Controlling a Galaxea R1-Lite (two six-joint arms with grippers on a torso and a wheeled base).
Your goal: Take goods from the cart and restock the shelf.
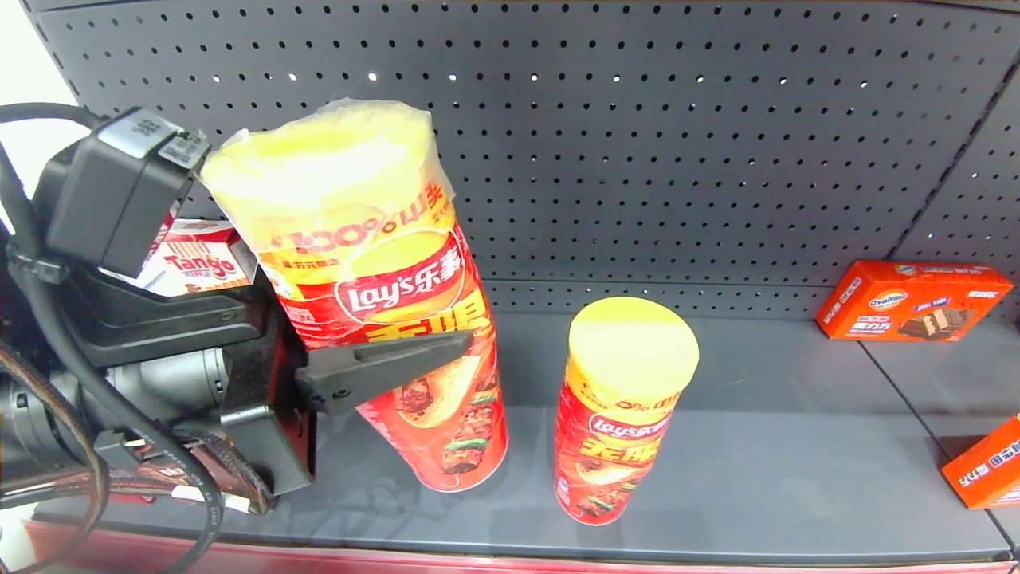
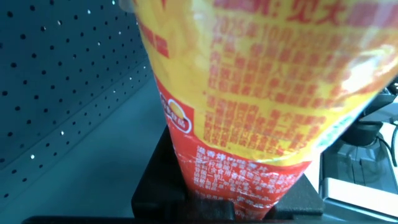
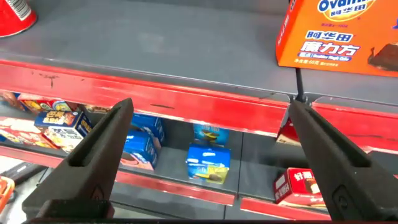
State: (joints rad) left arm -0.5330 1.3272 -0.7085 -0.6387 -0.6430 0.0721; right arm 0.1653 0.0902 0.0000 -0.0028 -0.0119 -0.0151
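- The grey shelf [image 1: 797,478] is running across the head view, with a perforated back panel [image 1: 677,159] rising behind it.
- The left gripper [image 1: 430,343] is coming in from the left, and its fingers are pinching a tall red and yellow chip can [image 1: 374,263] around the middle. One dark finger [image 1: 382,368] is lying across the can's front; the other is hidden behind it.
- This held can is leaning, with its yellow lid towards the left. Its base is sitting low over the shelf's front part, but I cannot tell whether it is touching. In the left wrist view the can [image 2: 249,93] is looming close, with the fingers hidden.
- A second chip can [image 1: 617,414] is standing upright on the shelf, just right of the held one and apart from it.
- The right gripper [image 3: 211,143] is hanging in front of the shelf's red edge [image 3: 186,99], its fingers [image 3: 93,162] spread wide and gripping nothing.
- An orange box [image 1: 912,301] is lying at the shelf's back right; another orange box [image 1: 984,466] is being cut off by the right edge.
- A white and red box [image 1: 195,263] is sitting behind the left gripper, mostly hidden.
- Small blue boxes [image 3: 208,163] are resting on a lower shelf.
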